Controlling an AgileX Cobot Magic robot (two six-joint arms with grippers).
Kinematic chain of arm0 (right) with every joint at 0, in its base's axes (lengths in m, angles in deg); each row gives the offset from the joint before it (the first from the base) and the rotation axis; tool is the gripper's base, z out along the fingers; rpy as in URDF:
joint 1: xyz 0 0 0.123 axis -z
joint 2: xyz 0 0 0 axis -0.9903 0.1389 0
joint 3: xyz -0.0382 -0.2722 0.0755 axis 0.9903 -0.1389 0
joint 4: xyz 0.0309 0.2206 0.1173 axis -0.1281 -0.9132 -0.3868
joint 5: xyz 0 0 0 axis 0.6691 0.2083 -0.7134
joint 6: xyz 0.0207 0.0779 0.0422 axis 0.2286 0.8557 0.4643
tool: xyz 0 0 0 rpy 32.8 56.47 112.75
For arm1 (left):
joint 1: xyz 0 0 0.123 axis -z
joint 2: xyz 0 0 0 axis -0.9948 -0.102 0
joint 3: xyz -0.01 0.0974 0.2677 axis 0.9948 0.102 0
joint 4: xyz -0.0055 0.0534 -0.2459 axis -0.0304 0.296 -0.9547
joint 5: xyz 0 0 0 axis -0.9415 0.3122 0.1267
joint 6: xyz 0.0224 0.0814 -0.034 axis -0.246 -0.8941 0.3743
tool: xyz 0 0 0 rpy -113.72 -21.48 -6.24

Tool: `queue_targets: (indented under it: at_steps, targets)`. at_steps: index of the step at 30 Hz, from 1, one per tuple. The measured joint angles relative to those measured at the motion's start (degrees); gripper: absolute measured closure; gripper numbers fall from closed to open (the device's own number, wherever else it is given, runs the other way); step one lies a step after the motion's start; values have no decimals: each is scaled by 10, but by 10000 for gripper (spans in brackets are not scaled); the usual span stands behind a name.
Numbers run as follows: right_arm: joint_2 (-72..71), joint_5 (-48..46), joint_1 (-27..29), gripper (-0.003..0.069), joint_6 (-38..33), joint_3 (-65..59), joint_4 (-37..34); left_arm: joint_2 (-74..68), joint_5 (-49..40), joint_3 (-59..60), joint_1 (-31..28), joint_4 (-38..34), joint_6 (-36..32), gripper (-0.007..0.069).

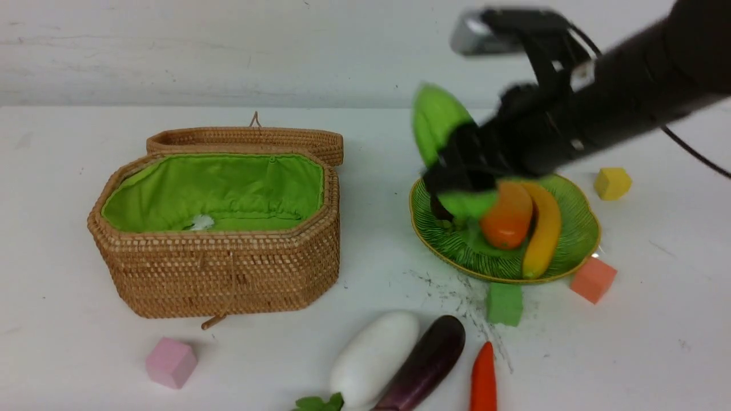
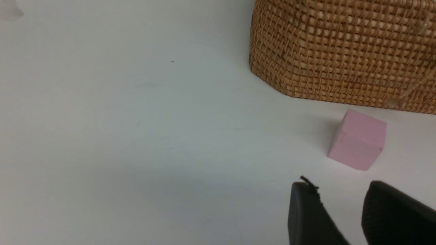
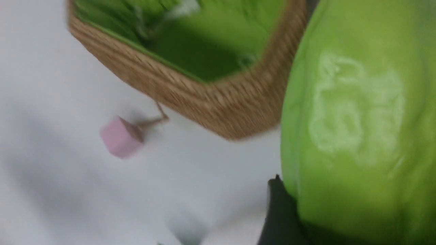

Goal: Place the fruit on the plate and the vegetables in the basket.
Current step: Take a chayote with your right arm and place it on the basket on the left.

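Observation:
My right gripper (image 1: 457,177) is shut on the ridged green gourd (image 1: 440,123) and holds it in the air over the left edge of the green plate (image 1: 577,251). In the right wrist view the gourd (image 3: 357,119) fills the right side of the frame beside one dark finger (image 3: 277,211). An orange mango (image 1: 507,220) and a yellow banana (image 1: 543,231) lie on the plate. The open basket (image 1: 228,274) stands at the left. A white radish (image 1: 374,357), a purple eggplant (image 1: 428,359) and a red pepper (image 1: 484,379) lie at the front. My left gripper (image 2: 340,194) hangs open over bare table near the basket (image 2: 340,51).
The basket's lid (image 1: 245,140) is folded back behind it. Foam cubes stand about: pink (image 1: 170,362) in front of the basket, green (image 1: 505,303) and orange (image 1: 593,279) by the plate's front, yellow (image 1: 612,182) behind it.

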Motion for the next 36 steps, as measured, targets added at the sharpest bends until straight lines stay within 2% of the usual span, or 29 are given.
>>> queue_targets:
  at_steps: [7, 14, 19, 22, 23, 26, 27, 30, 36]
  targets:
    - [126, 28, -31, 220, -154, 133, -152, 0, 0, 0, 0, 0, 0, 386]
    - [262, 41, -59, 220, -233, 238, -184, 0, 0, 0, 0, 0, 0, 386]
    - [320, 106, -74, 220, -235, 248, -184, 0, 0, 0, 0, 0, 0, 386]
    - [337, 162, -74, 218, -212, 248, -186, 0, 0, 0, 0, 0, 0, 386]
    - [338, 171, -74, 207, -205, 248, -186, 0, 0, 0, 0, 0, 0, 386]
    - [338, 176, -72, 109, -192, 249, -186, 0, 0, 0, 0, 0, 0, 386]
    - [337, 167, -72, 53, -190, 249, -186, 0, 0, 0, 0, 0, 0, 386]
    - [327, 126, -67, -10, -188, 249, -177, 0, 0, 0, 0, 0, 0, 386]
    - [248, -11, -27, 6, -147, 249, -92, 0, 0, 0, 0, 0, 0, 386]
